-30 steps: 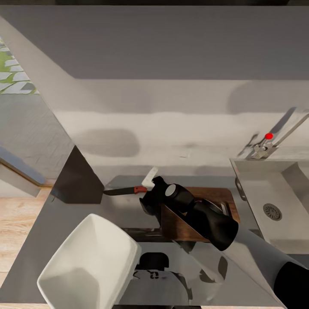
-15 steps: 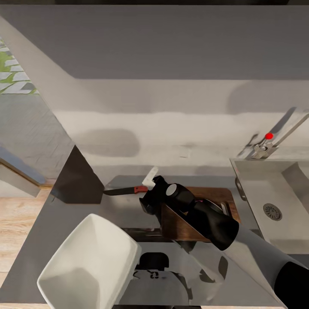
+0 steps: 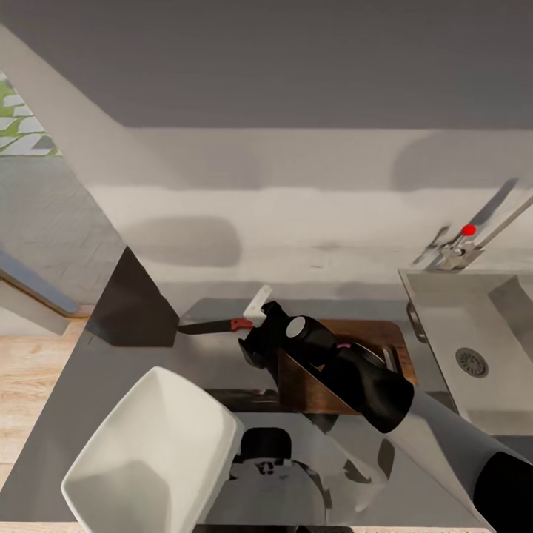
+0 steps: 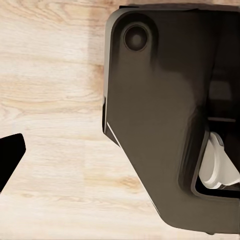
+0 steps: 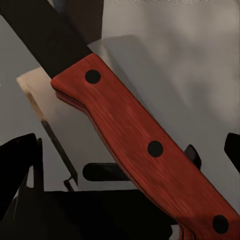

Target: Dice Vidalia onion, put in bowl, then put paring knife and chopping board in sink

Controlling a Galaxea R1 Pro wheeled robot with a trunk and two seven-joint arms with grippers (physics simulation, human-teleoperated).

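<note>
Knife handle sits right between the right gripper (image 3: 254,320) fingers, the paring knife (image 3: 211,326) pointing away from the chopping board (image 3: 370,334); grip closure — can't tell.

bowl (image 3: 152,451) crowds near countertop (image 3: 111,370), sink (image 3: 474,326) basin open
</note>
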